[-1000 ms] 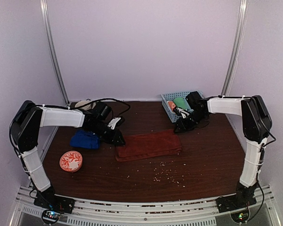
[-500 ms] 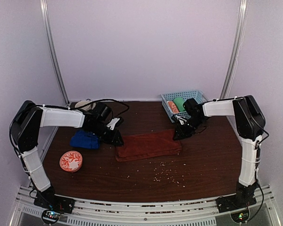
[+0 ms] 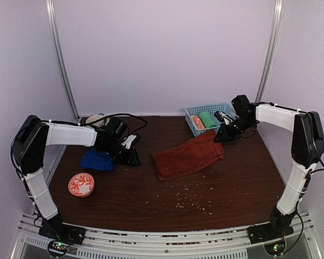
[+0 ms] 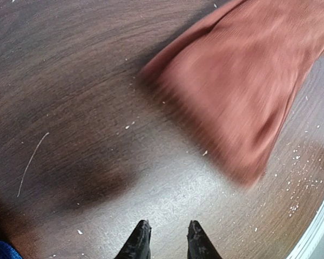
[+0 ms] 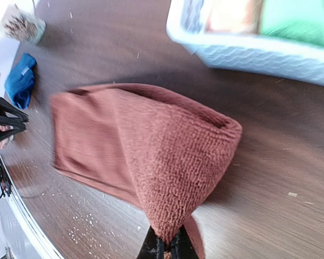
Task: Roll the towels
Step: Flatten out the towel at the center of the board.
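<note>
- Though dusted with pale crumbs [image 3: 189, 202] toward 6 o'clock, the dark brown wooden table [image 3: 232, 189] carries two loose towels, one basket and one dish.
- One rust-brown cloth towel [image 3: 186, 156] lies mid-table, mostly flat and slanted. Its far right corner is lifted into a peak at about 2 o'clock of the cloth.
- One right claw [image 3: 222, 136] is clamped on that raised corner. In the right wrist view the cloth narrows to a point between the closed tips, and the rest of the towel trails away toward 8 o'clock in the overhead view.
- One left claw [image 3: 130, 157] sits low over bare wood with its fingers a narrow gap apart and nothing between them. The rust-brown towel's near end is at its 3 o'clock, apart from it.
- One light blue plastic basket [image 3: 208, 107] stands at 11 o'clock of the right claw and holds two rolls side by side: one green rolled towel [image 3: 206, 118] and one orange-and-white rolled towel [image 3: 197, 122].
- One royal blue cloth towel [image 3: 97, 160] lies bunched, not rolled, just beside the left claw at its 9 o'clock.
- One round orange-and-white patterned dish [image 3: 81, 184] rests at 7 o'clock of the blue towel.
</note>
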